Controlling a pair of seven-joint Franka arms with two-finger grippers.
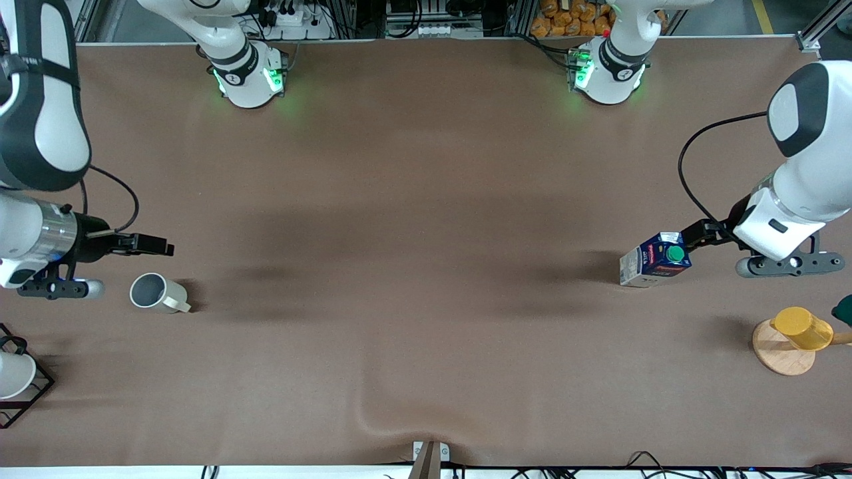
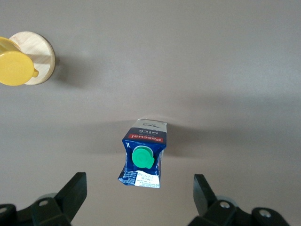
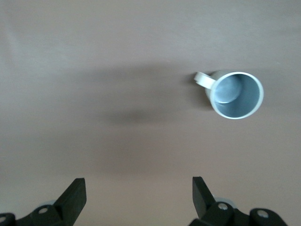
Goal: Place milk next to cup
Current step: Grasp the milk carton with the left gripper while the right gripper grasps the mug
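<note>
Milk: dark blue, green cap, red label. Cup: off-white, grey inside. Tablecloth: plain brown.

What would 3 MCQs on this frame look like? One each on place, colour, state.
1. Where does the milk stand?
A. toward the left arm's end of the table
B. beside the cup
C. in the wire rack

2. What colour is the milk's cap?
A. red
B. green
C. yellow

3. How is the left gripper?
A. shut on the milk
B. shut, empty
C. open, holding nothing

Key:
1 A: the front view shows the milk at the left arm's end, with the cup standing at the right arm's end, well apart from it.
2 B: the round cap on the carton's top is green in the left wrist view.
3 C: the fingers stand wide apart on either side of the milk without touching it. The right gripper is likewise open, near the cup.
</note>
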